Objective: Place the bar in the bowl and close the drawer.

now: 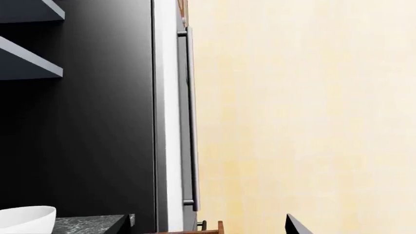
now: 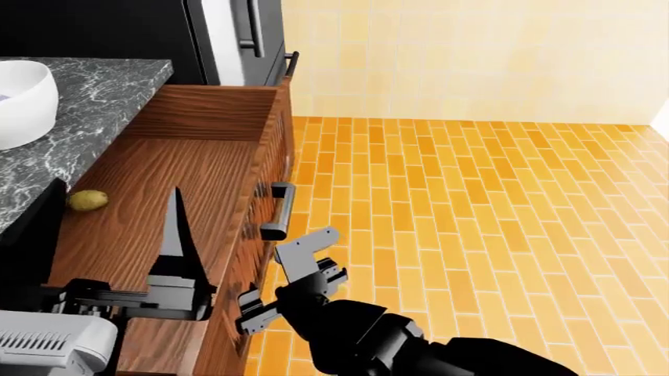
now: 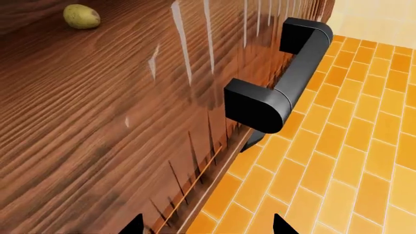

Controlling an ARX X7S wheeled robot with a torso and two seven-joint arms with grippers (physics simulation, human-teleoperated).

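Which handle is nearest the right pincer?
The short dark drawer handle, just above the right pincer. The long fridge handle is far back, upright beyond the counter.

— Where is the right arm [image 2: 418, 348]?

— Low in the head view, dark and bent, reaching forward. Its hand [image 2: 284, 283] is spread wide, with one light finger [image 2: 309, 247] up and the other lower down; nothing sits between them.

— And the left hand [image 2: 175, 235]?

— Further left, on a dark wrist block. Two tapered dark fingers point up and forward. The hand is spread.
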